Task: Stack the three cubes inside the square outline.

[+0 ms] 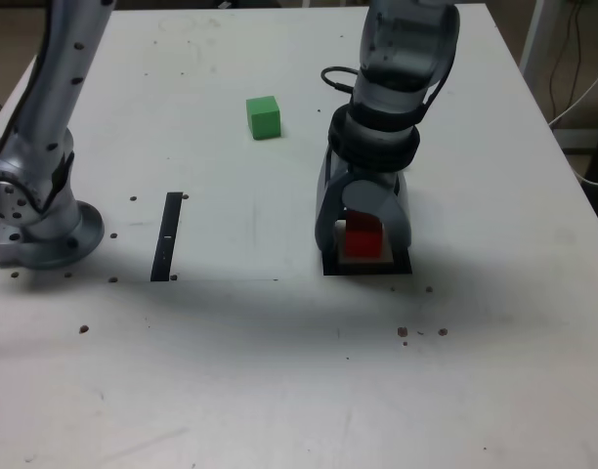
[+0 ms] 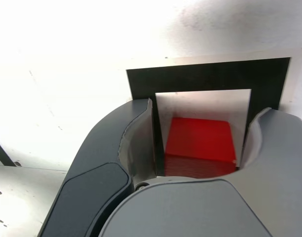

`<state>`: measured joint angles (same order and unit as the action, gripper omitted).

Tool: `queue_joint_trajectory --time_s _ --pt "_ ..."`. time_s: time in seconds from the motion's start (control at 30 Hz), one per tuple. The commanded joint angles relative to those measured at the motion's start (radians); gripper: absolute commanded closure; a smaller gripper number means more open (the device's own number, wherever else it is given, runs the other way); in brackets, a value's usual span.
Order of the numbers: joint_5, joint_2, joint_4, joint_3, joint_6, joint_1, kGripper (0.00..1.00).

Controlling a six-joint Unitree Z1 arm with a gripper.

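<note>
Step in hand: release of the red cube (image 1: 363, 238) inside the square outline (image 1: 368, 266), judged from the parted jaws and the seated cube.
Gripper state: the gripper (image 2: 200, 143) is seen with its jaws apart; in the wrist view a narrow gap shows on each side of the red cube, so the cube is judged to be no longer clamped.
Red cube location: it rests on the white centre of the square outline, toward the right edge of the desk (image 1: 279, 391) in the exterior view, roughly midway between the far and near edges.
Green cube location: the green cube (image 1: 263, 116) lies well apart, nearer the far edge of the desk.
Yellow cube location: not visible in either view; its place cannot be told.
Black strip: a narrow black strip (image 1: 167, 236) lies toward the exterior view's left edge of the desk and is not the target.
Recommended withdrawal: the jaws are to be opened fully before any lift, and the gripper is to be raised straight up, so that no pad drags the cube.
Alignment check: the cube faces are to be left parallel to the black border, since the remaining cubes are to be stacked upon it.
Risk: a sideways retreat is judged likely to push the cube onto the border.
</note>
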<state>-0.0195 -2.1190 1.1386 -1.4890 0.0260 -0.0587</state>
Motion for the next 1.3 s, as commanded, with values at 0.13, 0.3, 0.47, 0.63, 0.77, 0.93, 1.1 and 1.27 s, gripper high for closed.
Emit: queue_joint_trajectory --time_s 0.13,0.3,0.47,0.63,0.77,0.93,1.1,1.27 --pt "-0.024 0.06 0.058 -0.018 0.002 0.006 0.06" --pt "-0.043 0.085 0.13 -0.067 0.009 0.016 0.06" --pt "-0.061 0.106 0.206 -0.131 0.026 0.027 0.06" --pt "-0.068 0.117 0.256 -0.181 0.053 0.05 0.06" --pt "-0.068 0.119 0.268 -0.194 0.073 0.073 0.06" --pt "-0.067 0.114 0.269 -0.205 0.092 0.101 0.06" --pt "-0.064 0.098 0.275 -0.228 0.118 0.14 0.06" --pt "-0.062 0.072 0.284 -0.261 0.147 0.184 0.06"
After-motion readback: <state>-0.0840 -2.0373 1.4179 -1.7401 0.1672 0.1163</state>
